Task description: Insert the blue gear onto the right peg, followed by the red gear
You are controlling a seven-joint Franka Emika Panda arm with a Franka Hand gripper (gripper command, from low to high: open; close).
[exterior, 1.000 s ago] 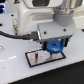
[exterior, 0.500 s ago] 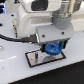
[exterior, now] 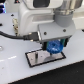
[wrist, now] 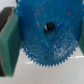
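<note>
The blue gear (exterior: 54, 47) hangs tilted just above the pale, dark-rimmed base plate (exterior: 37, 59), over the plate's end at the exterior view's right. My gripper (exterior: 54, 44) is shut on it. In the wrist view the blue gear (wrist: 47, 37) fills the frame with its centre hole showing, clamped between green finger pads (wrist: 9, 42). My gripper (wrist: 46, 45) holds it by the toothed rim. The right peg is hidden under the gear and hand. The red gear is out of view.
The plate lies on a white table (exterior: 20, 72). A black cable (exterior: 10, 36) runs from the exterior view's left to the grey gripper housing (exterior: 37, 15), which blocks the scene behind it.
My gripper has kept the blue gear at about the same place and height over the plate. The grip has not changed.
</note>
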